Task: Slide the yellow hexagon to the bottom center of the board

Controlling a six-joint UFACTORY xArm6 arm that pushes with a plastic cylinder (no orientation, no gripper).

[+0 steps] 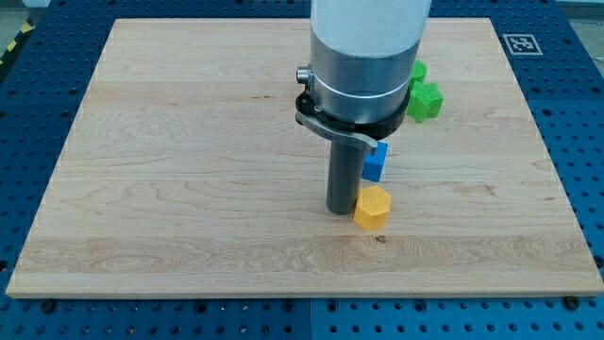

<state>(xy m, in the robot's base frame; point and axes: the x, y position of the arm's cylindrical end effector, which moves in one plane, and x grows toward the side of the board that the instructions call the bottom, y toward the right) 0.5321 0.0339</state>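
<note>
One light, rigid yellow hexagon (372, 207) sits right of bottom center, touching my tip (341, 212) on its left; no jaws here, I'd push its upper-right face.

Yellow hexagonal block (372, 207): one
Blue block (377, 162), shape partly hidden: one
Green blocks (424, 99): one or two, partly hidden
Wooden desk (189, 170): one

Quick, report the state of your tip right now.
No gripper, so nothing is held. My tip is on the board, right beside the yellow hexagon on its left; whether they touch cannot be told.
</note>
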